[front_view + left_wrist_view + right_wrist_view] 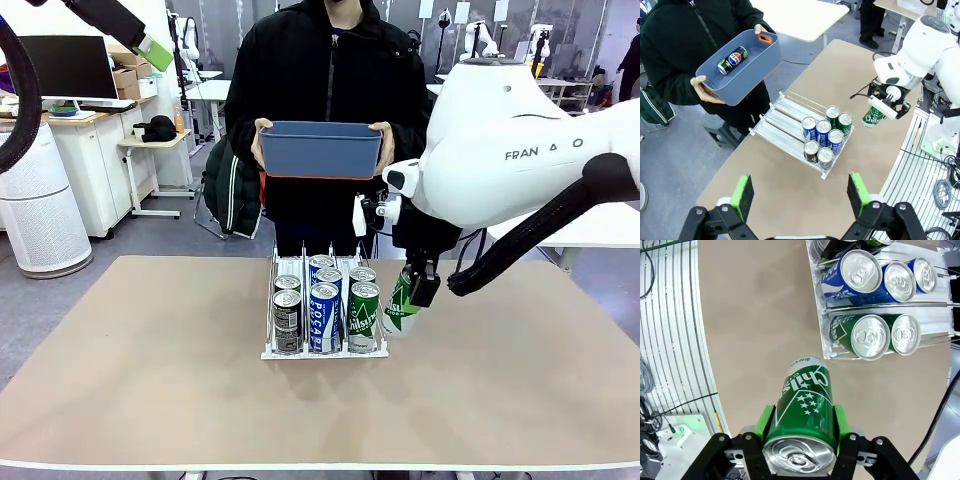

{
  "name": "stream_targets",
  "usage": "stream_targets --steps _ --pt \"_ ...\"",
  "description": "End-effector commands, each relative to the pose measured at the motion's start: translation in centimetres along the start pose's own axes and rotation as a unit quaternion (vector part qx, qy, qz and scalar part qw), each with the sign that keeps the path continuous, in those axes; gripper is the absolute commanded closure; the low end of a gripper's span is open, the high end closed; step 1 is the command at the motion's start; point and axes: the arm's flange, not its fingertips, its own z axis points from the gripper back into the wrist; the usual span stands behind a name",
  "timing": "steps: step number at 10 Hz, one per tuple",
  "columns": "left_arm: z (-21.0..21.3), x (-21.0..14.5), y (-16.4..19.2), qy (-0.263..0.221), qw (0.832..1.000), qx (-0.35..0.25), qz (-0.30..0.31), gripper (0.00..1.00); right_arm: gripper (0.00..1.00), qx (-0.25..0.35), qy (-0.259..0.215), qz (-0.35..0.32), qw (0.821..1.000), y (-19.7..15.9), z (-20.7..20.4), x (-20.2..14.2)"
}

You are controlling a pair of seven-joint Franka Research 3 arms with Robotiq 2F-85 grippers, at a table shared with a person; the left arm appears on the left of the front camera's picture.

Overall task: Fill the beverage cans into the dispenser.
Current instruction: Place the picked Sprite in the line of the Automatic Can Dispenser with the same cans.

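The right gripper (801,416) is clamped on a green can (802,390), whose long axis runs along its fingers. The rack (325,354) lies just beside them. The left gripper (801,196) has its fingers apart and empty, farther off.

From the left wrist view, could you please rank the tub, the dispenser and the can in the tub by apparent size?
Largest: dispenser and tub, which look about alike, so I leave them unranked.
Smallest: the can in the tub, clearly.

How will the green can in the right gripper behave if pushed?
The green can looks tall and slim, so likely tips if pushed high. Its smooth wall, clamped in the right gripper, could slip, or roll if toppled.
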Motion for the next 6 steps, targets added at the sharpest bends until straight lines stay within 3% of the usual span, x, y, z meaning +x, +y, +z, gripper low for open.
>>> stream_targets --steps 1,3,4,6 --pt "0.0 0.0 0.0 -0.005 1.0 -0.003 0.006 0.0 0.42 0.013 -0.021 -0.008 1.0 -0.6 -1.2 1.4" --pt "0.0 0.0 0.0 -0.005 1.0 -0.003 0.006 0.0 0.42 0.039 -0.029 -0.007 0.999 -0.9 -1.4 1.8" --pt "0.0 0.0 0.0 -0.005 1.0 -0.003 0.006 0.0 0.42 0.015 -0.004 -0.002 1.0 -0.4 -1.5 0.8" --pt "0.0 0.0 0.0 -0.005 1.0 -0.003 0.006 0.0 0.42 0.015 -0.004 -0.002 1.0 -0.4 -1.5 0.8"
